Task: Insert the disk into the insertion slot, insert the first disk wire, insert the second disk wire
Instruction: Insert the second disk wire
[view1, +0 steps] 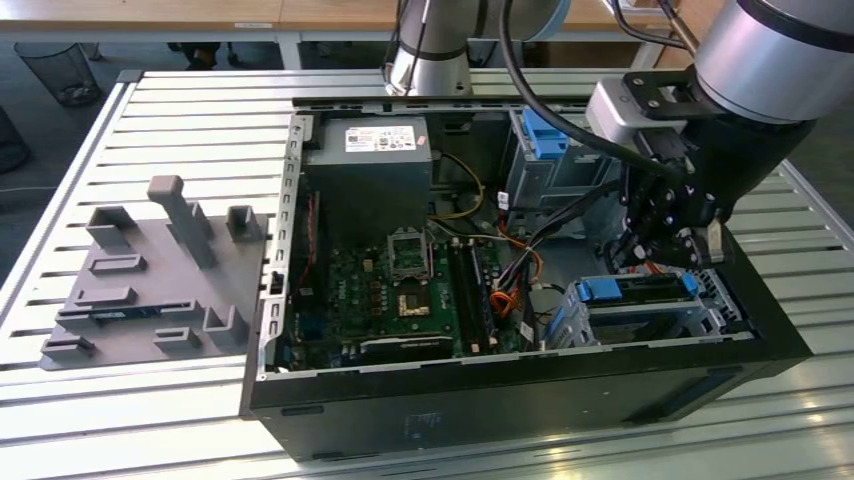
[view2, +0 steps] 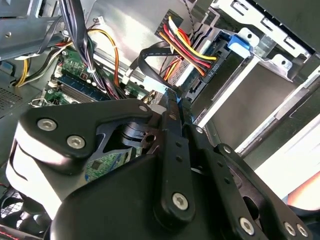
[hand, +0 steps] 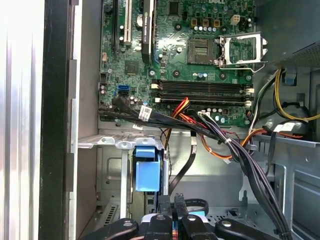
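The disk (view1: 638, 292) lies in the insertion slot (view1: 654, 322), a low silver cage at the case's corner on the exterior view's right; its blue carrier (view2: 240, 40) shows at both ends. A red, yellow and black wire bundle (view2: 192, 50) runs to the disk's edge. My gripper (view1: 674, 252) hangs just above the cage. In both wrist views the fingers (view2: 172, 107) are shut on the blue-tipped plug of a flat black wire (view2: 150, 55), which loops up from the fingertips (hand: 165, 212). The plug's contact with the disk is hidden.
The open black computer case (view1: 534, 385) lies on a slatted metal table (view1: 174, 110). Inside it are the green motherboard (hand: 200, 50), the grey power supply (view1: 367, 165) and a taller grey bay with a blue latch (view1: 541, 135). A grey fixture plate (view1: 147, 290) sits on the exterior view's left.
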